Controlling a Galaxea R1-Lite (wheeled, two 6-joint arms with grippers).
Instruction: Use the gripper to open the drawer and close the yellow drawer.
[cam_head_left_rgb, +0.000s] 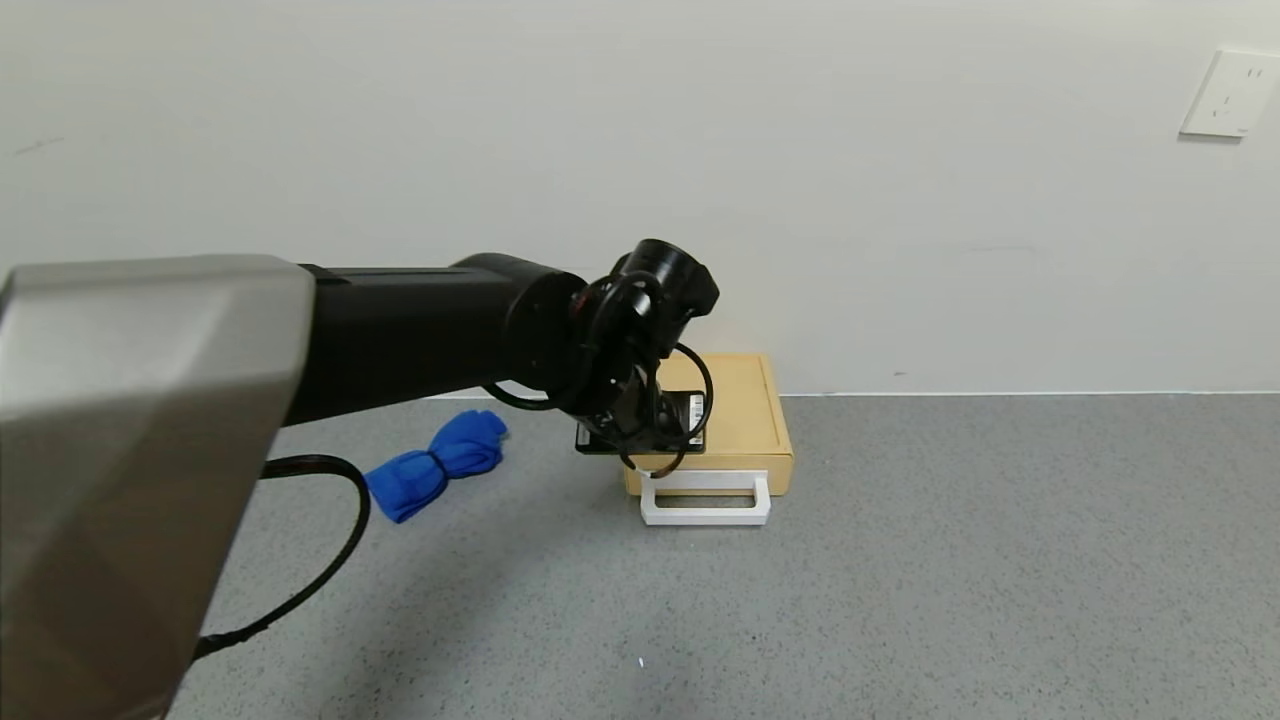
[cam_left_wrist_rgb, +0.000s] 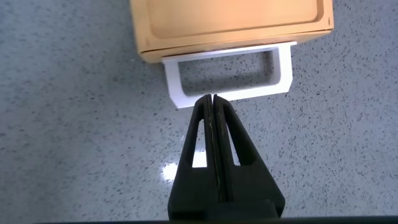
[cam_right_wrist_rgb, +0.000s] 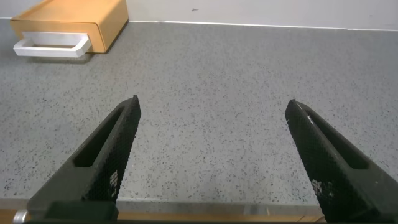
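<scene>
left gripper hangs over the drawer handle

the grey speckled counter (cam_head_left_rgb: 950, 560) runs back to a white wall. the long black and silver left arm reaches out across the counter. the yellow drawer (cam_head_left_rgb: 745, 420) sits near the wall, pushed in flat, not pulled out. a blue cloth (cam_head_left_rgb: 435, 465) lies on the counter, off to the drawer's left. the left gripper (cam_left_wrist_rgb: 212, 99) is above the drawer's front. its fingers (cam_left_wrist_rgb: 202, 124) are pressed together and hold nothing, with their tips well above the white handle (cam_left_wrist_rgb: 227, 90). the right gripper (cam_right_wrist_rgb: 211, 112) waits well apart from the drawer, well above the counter, fingers spread wide and holding nothing.
</scene>
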